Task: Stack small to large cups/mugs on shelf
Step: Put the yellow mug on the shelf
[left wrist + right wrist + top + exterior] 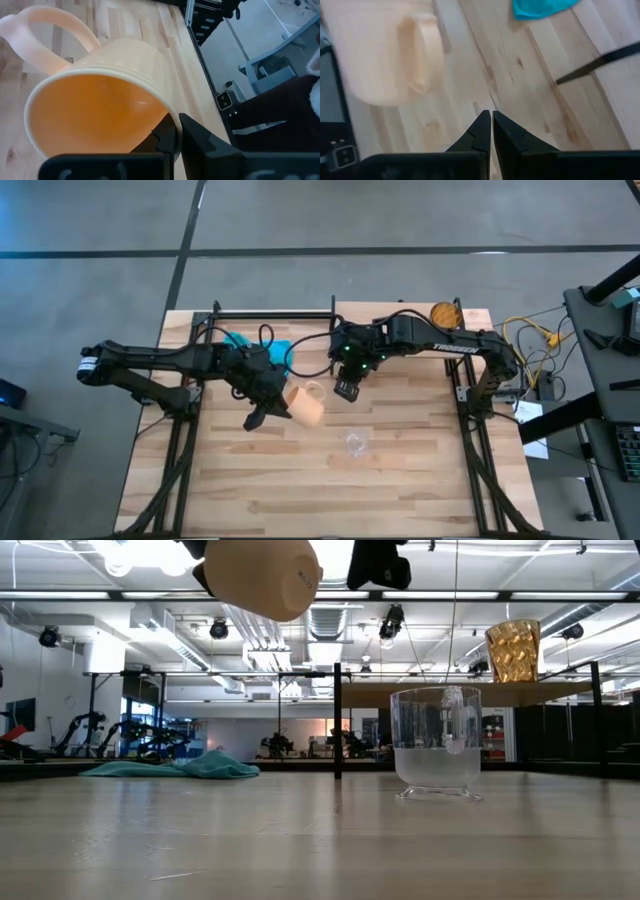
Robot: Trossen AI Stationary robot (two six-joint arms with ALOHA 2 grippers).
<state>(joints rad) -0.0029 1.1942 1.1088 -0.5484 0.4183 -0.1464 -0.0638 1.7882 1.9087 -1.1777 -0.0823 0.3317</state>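
Observation:
The orange mug [306,406] is up in the air, held by my left gripper [283,402] over the middle of the table; it shows at the top of the low view [265,575]. My right gripper [345,389] is shut, touches nothing and hovers just right of the mug, whose handle [420,55] faces it. The small clear glass cup [355,442] stands upright on the tabletop nearer the front [437,745]. The gold cup [445,313] stands on the raised shelf [475,315] at the far right. My left gripper pinches the mug's wall at the rim [167,116], one finger [165,137] inside the mouth and one [200,137] outside. The fingers come from the table's left, slanting down. The mug is lifted clear and tipped on its side, mouth toward the gripper, handle [50,30] away from it.
A teal cloth [250,342] lies at the far left of the tabletop, behind the left arm. The shelf's black post [337,720] stands mid-table in the low view. Bare planks stretch along the near side of the table around the glass cup.

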